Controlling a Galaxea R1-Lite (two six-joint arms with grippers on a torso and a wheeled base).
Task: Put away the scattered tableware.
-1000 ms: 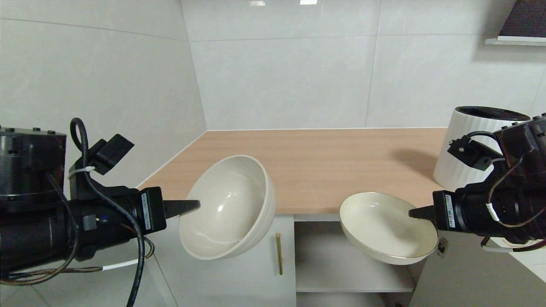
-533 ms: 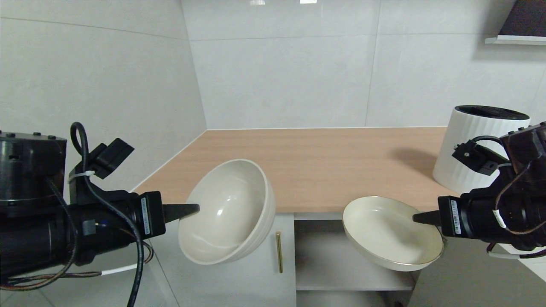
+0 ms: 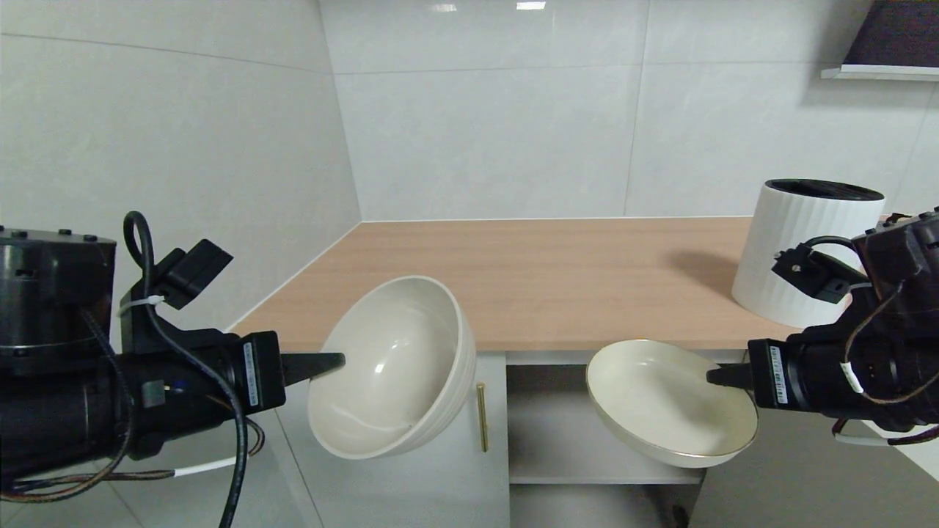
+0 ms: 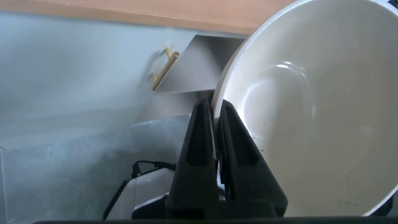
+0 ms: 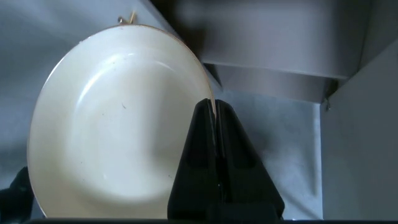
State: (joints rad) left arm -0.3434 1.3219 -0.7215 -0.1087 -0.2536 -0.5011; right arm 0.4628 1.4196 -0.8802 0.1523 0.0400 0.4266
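1. Nearest on the robot's left, the left hand (image 3: 334, 361) is clamped on the rim of a deep cream bowl (image 3: 396, 367). The left wrist view shows one finger inside the wall and one outside. The bowl hangs in the air, tipped steeply so its hollow faces back towards the robot. A pinch on one edge probably lets the heavy far side droop.

2. Nearest on the robot's right, the right hand (image 3: 711, 376) is closed on the edge of a shallow cream plate (image 3: 664, 400) with a thin gold rim. The right wrist view shows the rim caught between the fingers. This plate is held off any surface too, and only gently tilted, with its face up.

3. Just behind and below both dishes is a pale cabinet. A closed cabinet door (image 3: 411, 491) with a slim brass handle (image 3: 481, 416) stands behind the bowl. Beside the door, behind the plate, is an open cabinet shelf (image 3: 565, 440). The plate hangs right in front of that opening, so the shelf looks like where the tableware is meant to go.

4. Above the cabinet runs a light wooden worktop (image 3: 557, 279). Both dishes are held out in front of its near edge, not resting on it.

5. Farther back, at the worktop's right end, stands a white ribbed cylindrical container (image 3: 796, 249) with a dark open top. It is well apart from both dishes.

6. Farthest away, pale tiled walls (image 3: 484, 132) meet in a corner at the worktop's back left.
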